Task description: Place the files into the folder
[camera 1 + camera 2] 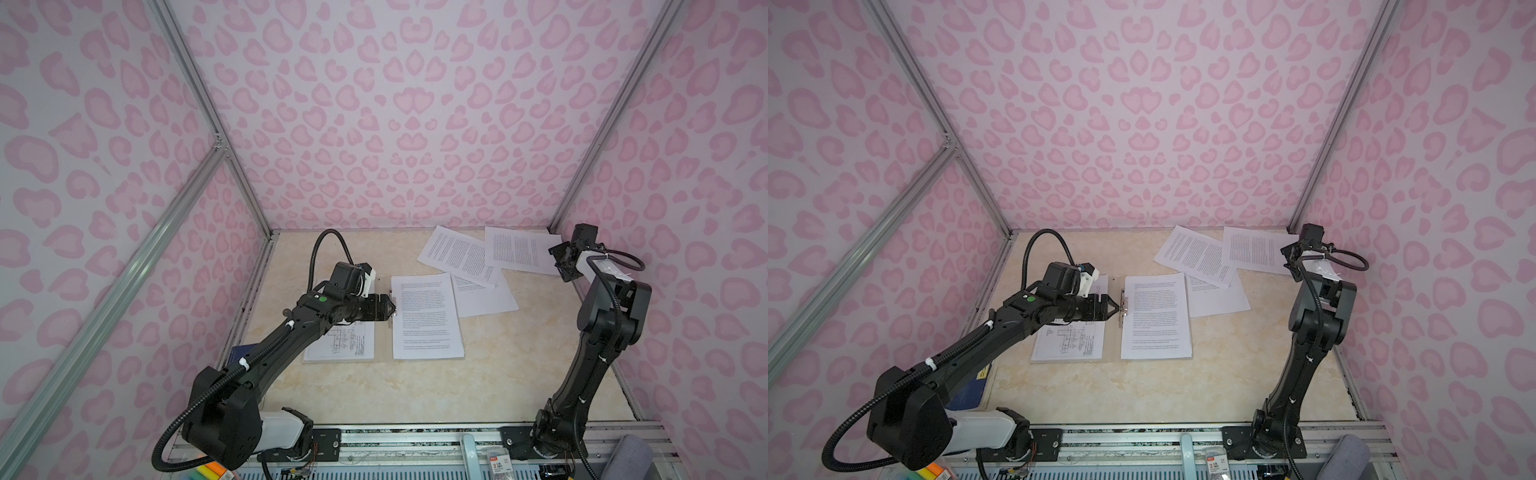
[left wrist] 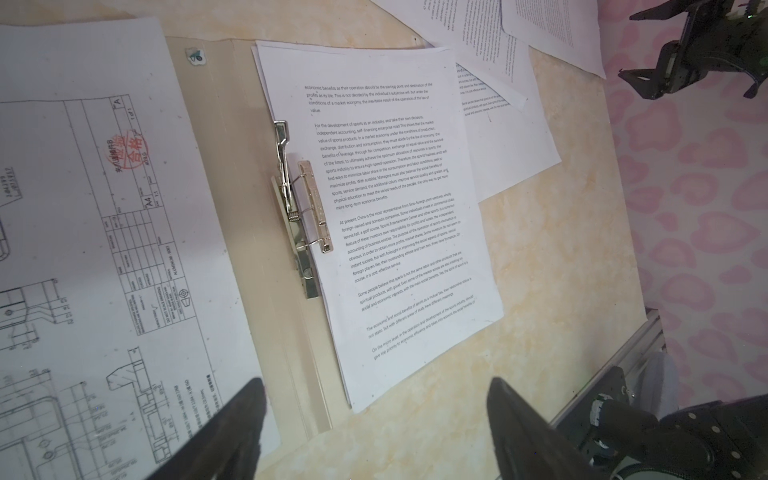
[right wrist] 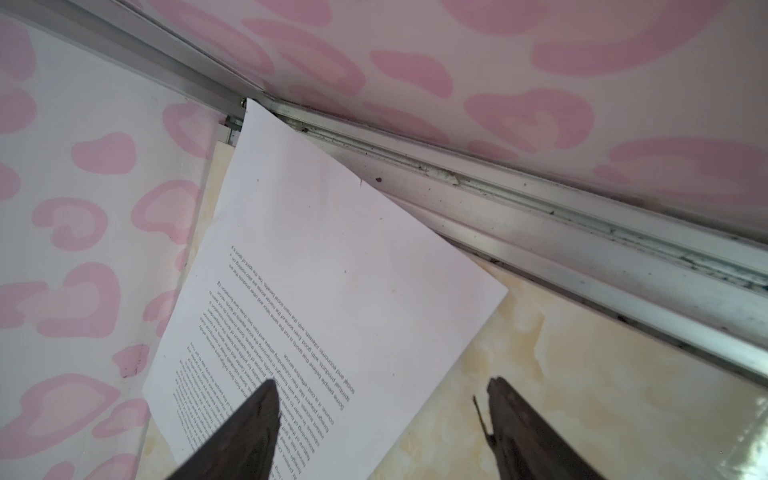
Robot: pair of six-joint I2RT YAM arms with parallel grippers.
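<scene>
The folder [image 2: 237,137] lies open on the table [image 1: 457,390], so I'll place everything from there. In both top views your left arm hides a good chunk of the drawing sheet [image 1: 340,347] on the folder's left leaf. The book [image 1: 973,388] left of the folder is mostly buried behind that arm too.

The text sheet [image 1: 426,316] sits on the right leaf with its edge at the clip [image 2: 305,208]. I can't tell if the clip is actually pressing on it. The left gripper [image 2: 376,386] hangs over the folder's spine near the clip, fingers spread wide, holding nothing.

Three more files lie beyond the folder's right leaf and overlap each other. The slanted sheet [image 1: 457,255] half covers the lowest sheet [image 1: 488,299]. The corner sheet [image 3: 324,291] rides up onto the wall rail [image 3: 540,216], with its tip right in the frame corner.

The right gripper [image 3: 382,386] is over that corner sheet, fingers apart and empty, one over paper and one over table. It's tight in there. In front of the folder the table is bare, so you've got lots of room.
</scene>
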